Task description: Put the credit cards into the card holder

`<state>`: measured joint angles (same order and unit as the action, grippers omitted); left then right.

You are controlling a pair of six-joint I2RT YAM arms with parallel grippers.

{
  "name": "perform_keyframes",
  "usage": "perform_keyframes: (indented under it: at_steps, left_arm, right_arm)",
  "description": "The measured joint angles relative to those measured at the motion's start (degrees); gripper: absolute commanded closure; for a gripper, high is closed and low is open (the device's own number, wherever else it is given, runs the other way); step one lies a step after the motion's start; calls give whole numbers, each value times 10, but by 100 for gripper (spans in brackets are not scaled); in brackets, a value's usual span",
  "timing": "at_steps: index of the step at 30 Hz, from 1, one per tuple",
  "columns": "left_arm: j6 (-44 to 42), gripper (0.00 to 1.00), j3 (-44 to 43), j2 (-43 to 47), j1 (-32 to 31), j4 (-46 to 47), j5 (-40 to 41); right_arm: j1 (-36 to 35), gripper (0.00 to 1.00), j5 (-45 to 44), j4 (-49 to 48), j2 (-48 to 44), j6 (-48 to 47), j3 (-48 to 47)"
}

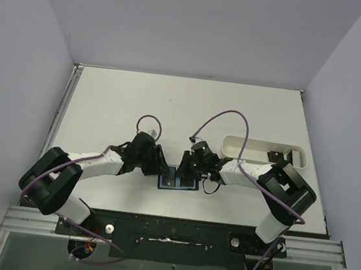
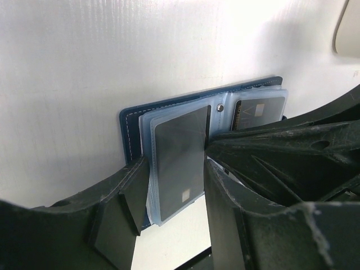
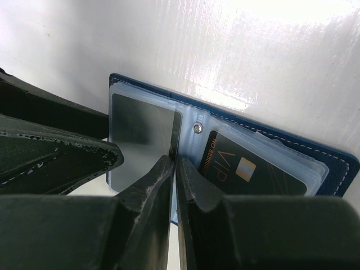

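White table (image 1: pixel 138 104) carries everything, with both arms meeting near its front edge and the long tray (image 1: pixel 232 143) off to the right, where two dark cards lie waiting. Between the arms the holder (image 1: pixel 171 183) lies open and flat, navy cover down and pale sleeves up. Its right page shows a black card (image 3: pixel 253 171), and its left page a grey card (image 2: pixel 177 163) that looks to be in its sleeve or close to it. The left jaws stand about half open astride the left page, one tip against the outer edge; whether they squeeze it I cannot tell. The right jaws are all but shut at the grey card's inner edge by the fold, with a sliver of pale blue in the slit. Seating that card seems to be the step in hand. To do it well, the left arm should pin the holder against sliding. The right should press low and square along the card, and let go of any sleeve film before lifting, or the page will come up with it.
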<state>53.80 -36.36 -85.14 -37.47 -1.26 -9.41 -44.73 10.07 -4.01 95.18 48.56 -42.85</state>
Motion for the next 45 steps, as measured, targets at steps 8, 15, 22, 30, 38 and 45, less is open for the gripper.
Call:
perform_keyframes:
  at_steps: [8,15,22,30,38,45]
  left_arm:
    - [2,62,0,20,-6,0,-5]
    - [5,70,0,26,-9,0,-13]
    - [6,77,-12,26,-10,-13,-13]
    - [5,74,-33,26,-14,-21,-10]
    - [11,69,-43,15,-32,-3,-19]
    - [15,63,-59,-22,-63,55,-46]
  right_arm:
    - [0,89,0,0,0,0,0]
    - [-2,88,-2,0,0,1,0]
    - [-5,82,-7,5,-7,-1,0]
    - [-7,72,-21,35,-66,-10,15]
    - [-7,65,-68,91,-178,-21,32]
    - [-3,58,-153,194,-301,-45,18]
